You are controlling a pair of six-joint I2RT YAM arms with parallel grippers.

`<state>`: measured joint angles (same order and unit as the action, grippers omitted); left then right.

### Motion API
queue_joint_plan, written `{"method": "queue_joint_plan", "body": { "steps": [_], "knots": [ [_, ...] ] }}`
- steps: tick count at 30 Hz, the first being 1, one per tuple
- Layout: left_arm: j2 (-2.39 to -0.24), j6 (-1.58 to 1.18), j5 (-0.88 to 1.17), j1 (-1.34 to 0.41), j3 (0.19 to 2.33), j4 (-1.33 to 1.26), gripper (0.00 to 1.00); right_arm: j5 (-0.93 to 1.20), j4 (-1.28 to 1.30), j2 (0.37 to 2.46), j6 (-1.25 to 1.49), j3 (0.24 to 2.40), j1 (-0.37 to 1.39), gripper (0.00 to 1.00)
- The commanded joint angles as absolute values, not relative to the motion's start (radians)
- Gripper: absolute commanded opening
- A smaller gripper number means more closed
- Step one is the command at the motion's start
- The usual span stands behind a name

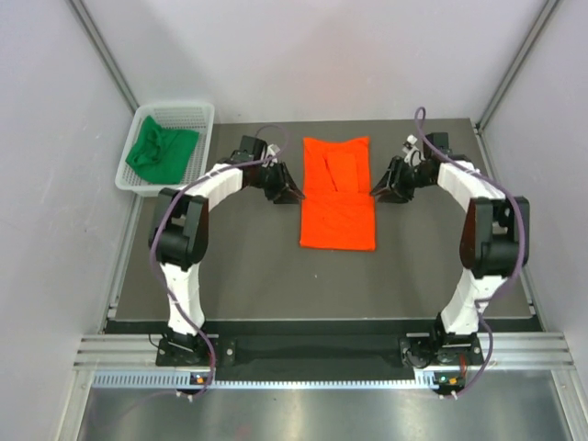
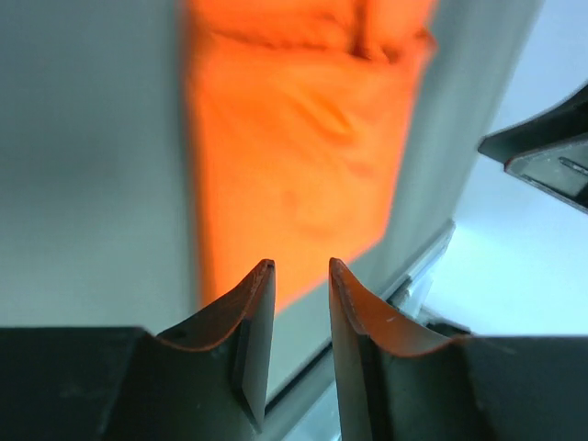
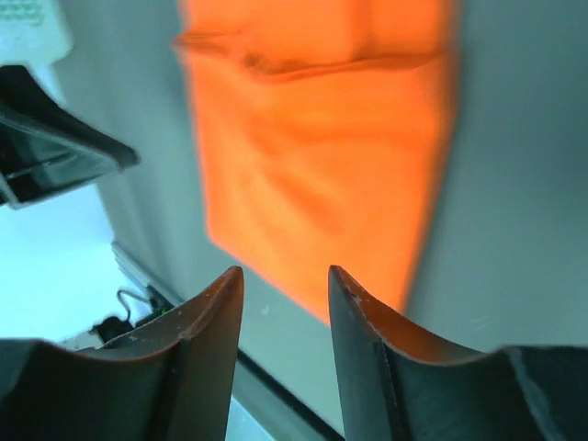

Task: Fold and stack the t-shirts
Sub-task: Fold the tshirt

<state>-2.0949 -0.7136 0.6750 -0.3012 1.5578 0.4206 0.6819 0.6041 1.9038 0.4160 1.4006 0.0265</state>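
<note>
The orange t-shirt [image 1: 337, 193] lies flat on the dark table as a long rectangle, with its sleeves folded inward near the far end. It shows blurred in the left wrist view [image 2: 303, 138] and the right wrist view [image 3: 322, 156]. My left gripper [image 1: 292, 193] hovers just beside its left edge, open with nothing between the fingers [image 2: 300, 266]. Open and empty too, my right gripper [image 1: 378, 193] sits just off the shirt's right edge [image 3: 285, 271]. The green t-shirt [image 1: 161, 149] lies crumpled in the white basket [image 1: 188, 112].
The white mesh basket stands at the far left corner of the table [image 1: 248, 266]. White walls and metal posts close in the back and sides. Both arm bases stand at the near edge on a black rail [image 1: 312, 349].
</note>
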Motion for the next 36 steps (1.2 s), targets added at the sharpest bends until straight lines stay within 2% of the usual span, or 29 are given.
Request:
{"method": "queue_joint_plan", "body": {
  "steps": [1,7,16,19,22,25,26,28,30,33,36],
  "knots": [
    [-1.934,-0.779,0.689,-0.380,1.423,0.260,0.34,0.747,0.478,1.758,0.466,1.255,0.115,0.43],
    [-2.026,-0.857,0.753,-0.457,1.353,0.118,0.27,0.781,0.275,1.752,0.595,1.026,0.196,0.41],
    [-2.079,-0.688,0.651,-0.419,1.252,0.245,0.24,0.680,0.390,1.806,0.420,0.925,0.065,0.40],
    [-1.941,-0.652,0.566,-0.417,1.154,0.273,0.28,0.680,0.445,1.686,0.396,0.867,0.022,0.42],
    [-1.777,-0.692,0.496,-0.417,1.063,0.279,0.37,0.641,0.506,1.563,0.382,0.841,0.018,0.48],
    [-1.639,-0.820,0.466,-0.420,0.959,0.240,0.44,0.643,0.476,1.459,0.471,0.761,0.018,0.59],
    [-1.609,-0.865,0.465,-0.420,0.927,0.174,0.47,0.659,0.392,1.435,0.553,0.694,0.021,0.64],
    [-1.549,-1.016,0.468,-0.423,0.832,0.085,0.52,0.657,0.293,1.365,0.653,0.623,0.028,0.67],
    [-1.545,-1.124,0.466,-0.434,0.781,-0.044,0.55,0.606,0.131,1.318,0.831,0.515,0.046,0.75],
    [-1.580,-1.290,0.433,-0.468,0.732,-0.144,0.56,0.493,-0.110,1.203,1.093,0.379,0.103,0.76],
    [-1.598,-1.445,0.348,-0.509,0.692,-0.207,0.53,0.303,-0.137,1.148,1.248,0.342,0.198,0.71]
  ]
}}
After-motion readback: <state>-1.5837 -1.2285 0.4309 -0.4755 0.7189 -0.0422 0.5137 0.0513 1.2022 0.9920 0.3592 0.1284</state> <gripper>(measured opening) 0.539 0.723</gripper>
